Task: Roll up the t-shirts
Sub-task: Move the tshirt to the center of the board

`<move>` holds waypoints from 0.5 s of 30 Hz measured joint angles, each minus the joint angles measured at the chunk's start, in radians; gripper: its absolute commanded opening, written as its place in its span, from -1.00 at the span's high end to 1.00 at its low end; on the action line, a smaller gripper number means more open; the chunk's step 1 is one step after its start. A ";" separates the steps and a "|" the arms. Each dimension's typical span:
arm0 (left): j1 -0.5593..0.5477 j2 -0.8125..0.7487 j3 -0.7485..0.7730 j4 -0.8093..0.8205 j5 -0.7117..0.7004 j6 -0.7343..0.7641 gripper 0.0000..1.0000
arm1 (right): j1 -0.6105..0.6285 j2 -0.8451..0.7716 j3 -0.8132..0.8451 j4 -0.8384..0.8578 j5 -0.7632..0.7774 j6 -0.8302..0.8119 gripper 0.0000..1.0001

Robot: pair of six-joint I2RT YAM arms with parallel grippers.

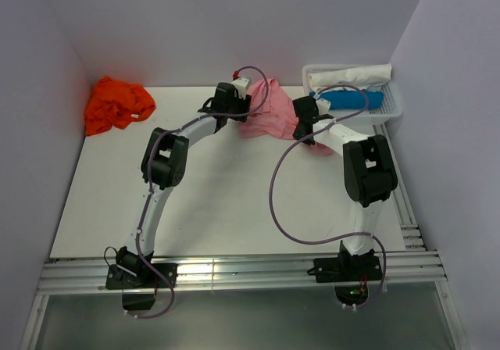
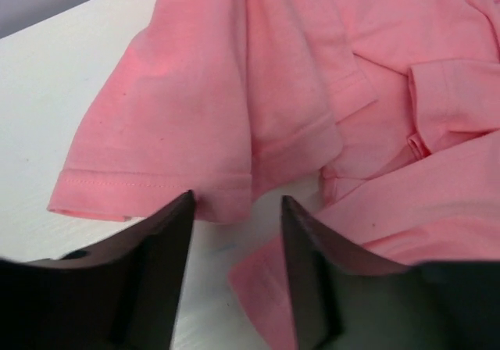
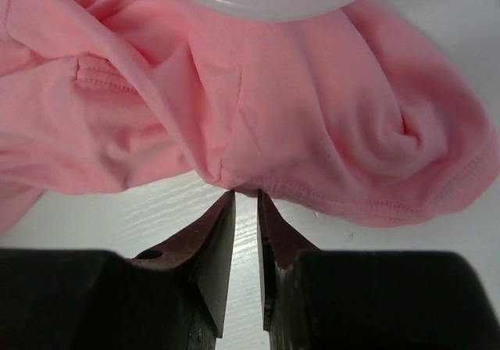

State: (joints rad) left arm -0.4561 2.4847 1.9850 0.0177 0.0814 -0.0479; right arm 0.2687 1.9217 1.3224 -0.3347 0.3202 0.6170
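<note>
The light pink t-shirt (image 1: 269,116) lies crumpled at the back of the table, between both grippers. In the left wrist view its sleeve hem (image 2: 156,182) lies just past my fingers. My left gripper (image 2: 234,201) is open, and a loose corner of pink cloth (image 2: 262,287) lies on the table between the jaws. My right gripper (image 3: 246,194) has its jaws a narrow slit apart, with the tips touching the shirt's stitched hem (image 3: 344,201) and bare table showing through the gap. The bright orange t-shirt (image 1: 116,104) sits bunched at the back left, away from both arms.
A white mesh basket (image 1: 394,104) stands at the back right, holding a white roll (image 1: 348,75) and a blue roll (image 1: 351,100). Purple cables loop off both arms. Metal rails (image 1: 234,272) run along the near edge. Walls close in the back and sides.
</note>
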 measured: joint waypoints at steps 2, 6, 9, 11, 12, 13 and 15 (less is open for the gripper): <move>-0.004 0.000 0.003 0.000 0.000 0.006 0.18 | 0.000 0.002 0.000 -0.004 0.000 0.000 0.56; -0.009 0.003 0.024 0.000 0.000 0.008 0.61 | 0.000 0.002 0.010 -0.006 0.001 0.000 0.65; -0.010 0.005 0.034 0.001 0.001 0.011 0.99 | 0.000 0.004 0.024 -0.014 0.001 -0.001 0.81; -0.009 0.006 0.036 0.001 0.002 0.018 0.99 | 0.000 0.007 0.035 -0.022 0.002 -0.001 0.99; -0.009 0.006 0.036 0.001 0.002 0.021 1.00 | 0.000 0.007 0.042 -0.026 0.003 -0.003 1.00; -0.009 0.006 0.036 0.001 0.002 0.022 0.99 | 0.000 0.007 0.046 -0.029 0.005 -0.004 1.00; -0.008 0.006 0.036 0.001 0.002 0.027 0.99 | 0.000 0.007 0.056 -0.033 0.006 -0.004 1.00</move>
State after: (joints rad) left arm -0.4644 2.4905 2.0212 0.0185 0.0830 -0.0208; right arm 0.2691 1.9289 1.3781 -0.3679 0.3260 0.6128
